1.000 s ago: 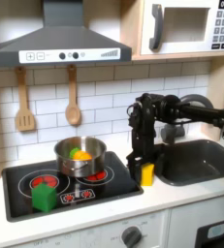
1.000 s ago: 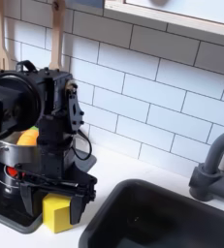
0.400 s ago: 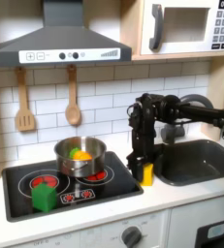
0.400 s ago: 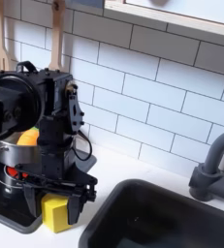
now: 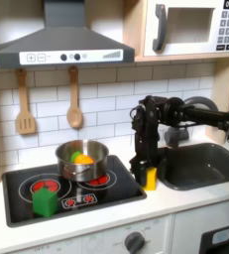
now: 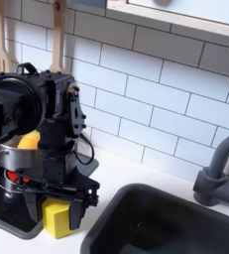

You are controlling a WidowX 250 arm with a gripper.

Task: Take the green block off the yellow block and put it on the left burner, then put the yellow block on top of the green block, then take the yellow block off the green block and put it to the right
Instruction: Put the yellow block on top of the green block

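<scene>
Black gripper [image 6: 58,196] low, apparently closed around small bright yellow plastic block [image 6: 57,216] at glossy black cooktop's [image 5: 17,206] right edge. Small green plastic cube [image 5: 45,201] well apart. Risk: block tipping on release, just beside the edge.

In the second exterior view the end effector [image 6: 58,191] reaches down over the yellow block [image 6: 57,218], which stands on the bench [image 6: 116,175] at the cooktop's [image 6: 9,215] corner, just beside the sink [image 6: 175,224] edge (whether the fingers grip it is unclear). A steel pot [image 6: 9,156] holds orange toy food [image 6: 27,142].
</scene>
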